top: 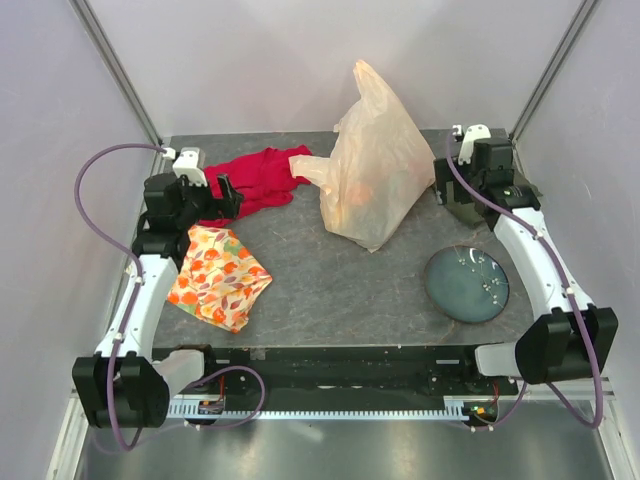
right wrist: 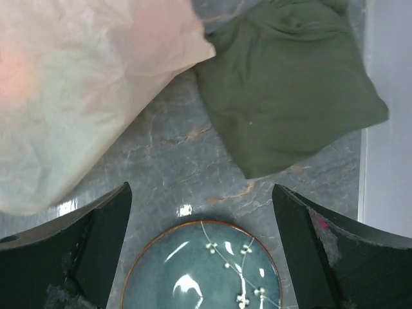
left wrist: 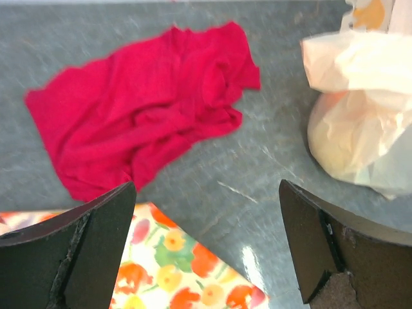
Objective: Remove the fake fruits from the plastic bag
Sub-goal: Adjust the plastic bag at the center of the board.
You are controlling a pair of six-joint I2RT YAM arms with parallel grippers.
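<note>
A: Where's the plastic bag (top: pixel 372 165)?
B: Standing at the far middle of the tabletop (top: pixel 330 290), between a red cloth (top: pixel 255 180) on its left and a green cloth (right wrist: pixel 290 84) on its right. Something orange shows through it, probably the fruits (top: pixel 352 205).
A: And the left tool (left wrist: pixel 206 251), the right tool (right wrist: pixel 201 251)?
B: Both spread wide, holding nothing.

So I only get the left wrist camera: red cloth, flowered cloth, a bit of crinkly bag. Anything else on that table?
Observer: Yes, a teal plate lies right of the plastic bag, near the right arm.
Operator: Any fruit showing?
Observer: Only an orange shape through the bag's side; which fruit, I cannot tell.
Operator: And the other claw?
Observer: The right claw is open, holding nothing, beside a dark green cloth.
</note>
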